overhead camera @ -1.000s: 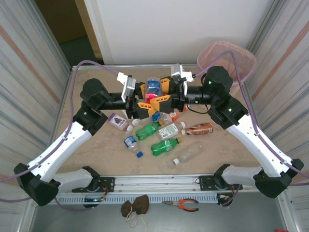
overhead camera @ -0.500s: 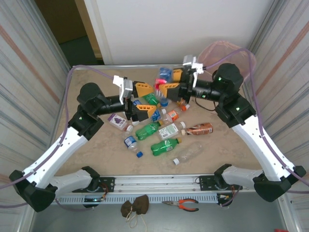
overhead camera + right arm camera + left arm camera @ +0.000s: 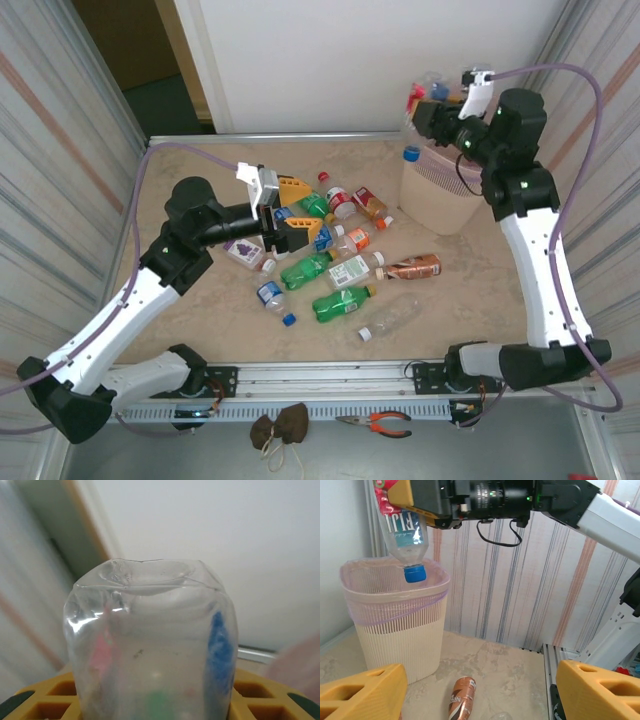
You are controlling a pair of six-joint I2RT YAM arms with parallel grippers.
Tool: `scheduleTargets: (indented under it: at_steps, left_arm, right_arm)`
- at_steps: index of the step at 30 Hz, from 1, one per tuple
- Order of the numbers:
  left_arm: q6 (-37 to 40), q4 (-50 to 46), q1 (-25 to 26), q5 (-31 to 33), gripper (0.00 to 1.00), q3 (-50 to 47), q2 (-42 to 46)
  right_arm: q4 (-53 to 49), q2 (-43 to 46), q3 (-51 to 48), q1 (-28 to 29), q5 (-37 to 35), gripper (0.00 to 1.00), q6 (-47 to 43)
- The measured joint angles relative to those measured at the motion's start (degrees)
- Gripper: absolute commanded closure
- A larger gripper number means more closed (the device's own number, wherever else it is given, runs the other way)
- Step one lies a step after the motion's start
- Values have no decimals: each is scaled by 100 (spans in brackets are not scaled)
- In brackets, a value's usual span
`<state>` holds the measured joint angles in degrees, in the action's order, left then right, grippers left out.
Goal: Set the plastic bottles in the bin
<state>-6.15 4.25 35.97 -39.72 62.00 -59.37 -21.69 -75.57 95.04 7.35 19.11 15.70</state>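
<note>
The right gripper (image 3: pixel 424 110) is pinching a clear bottle (image 3: pixel 400 530) around its lower body, jaws pressed against its sides. It holds the bottle tilted with the blue cap (image 3: pixel 414 573) pointing down. In the right wrist view the bottle's dimpled base faces the camera, with the yellow fingers (image 3: pixel 250 690) flanking it. My reading is that the bottle is carried high and cap-down so that it clears the rim and drops straight in once it is let go. This gripper is still arriving at the bin (image 3: pixel 400 640), and the cap hangs just short of its mouth at about the level of the pink rim band. Whether the cap has dipped below the rim line I cannot tell. The left gripper (image 3: pixel 298 208) is spread wide with nothing between its orange fingers (image 3: pixel 360 690), and it hovers high over the worktop (image 3: pixel 470 300), where the other bottles lie on their sides. A green bottle (image 3: pixel 305 270) lies just below this gripper on the side toward the arm bases. A brown bottle (image 3: pixel 413 266) lies farther out in front of it and shows between the fingers in the left wrist view. The open, raised stance looks like readiness to take another bottle from the pile while the other arm finishes at the bin. The bin itself is well ahead of the left gripper, beyond the brown bottle.
</note>
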Motion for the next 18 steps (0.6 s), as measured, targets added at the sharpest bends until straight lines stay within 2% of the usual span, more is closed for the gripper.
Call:
scheduleTargets:
  at_steps: [8, 18]
  left_arm:
    - [-2, 0, 0, 0, 22, 0, -57]
    - [-4, 2, 0, 0, 22, -85, -107]
  right_arm:
    - [-1141, -1108, 1062, -844, -1108, 61, 4]
    - [-2476, -2483, 2577, -1045, -2065, 61, -588]
